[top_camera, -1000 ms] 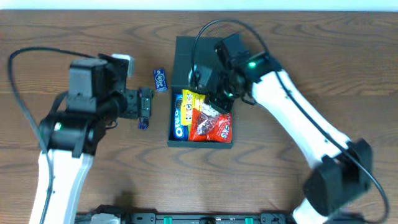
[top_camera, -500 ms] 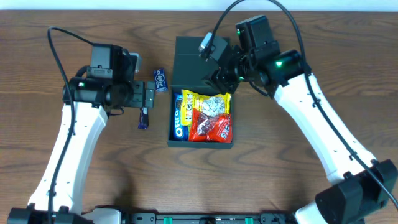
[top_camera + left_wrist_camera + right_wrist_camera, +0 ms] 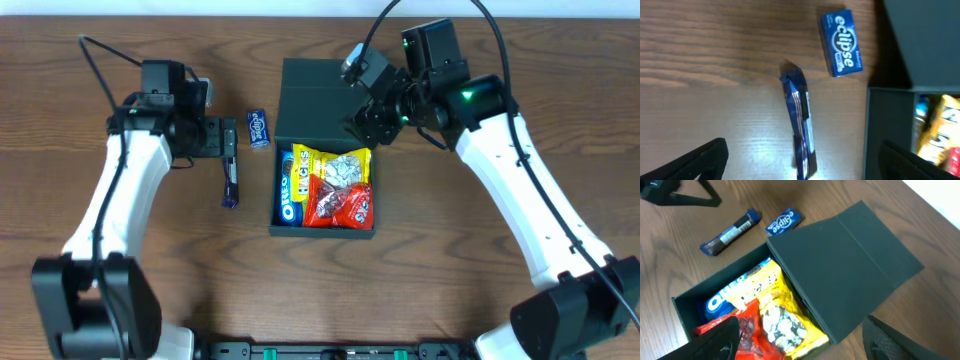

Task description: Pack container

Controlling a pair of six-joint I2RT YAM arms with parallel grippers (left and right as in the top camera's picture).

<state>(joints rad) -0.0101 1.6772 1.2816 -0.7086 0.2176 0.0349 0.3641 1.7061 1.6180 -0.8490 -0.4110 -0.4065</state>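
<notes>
my left arm (image 3: 118, 190) and right arm (image 3: 520, 190) are white shells with black joints, looping black cables (image 3: 83, 45) and green leds (image 3: 466, 96).

Oreo pack (image 3: 289, 195) half under red packet (image 3: 340, 205); print on bar (image 3: 799, 120) unreadable.

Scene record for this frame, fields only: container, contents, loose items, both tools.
container: lid open, flap laid back at a slant
inside: Oreo pack, yellow packet, red packet
loose: Eclipse box, blue bar, both left of container, apart
left tool: open, empty, near blue bar
right tool: open, empty, above container
</notes>
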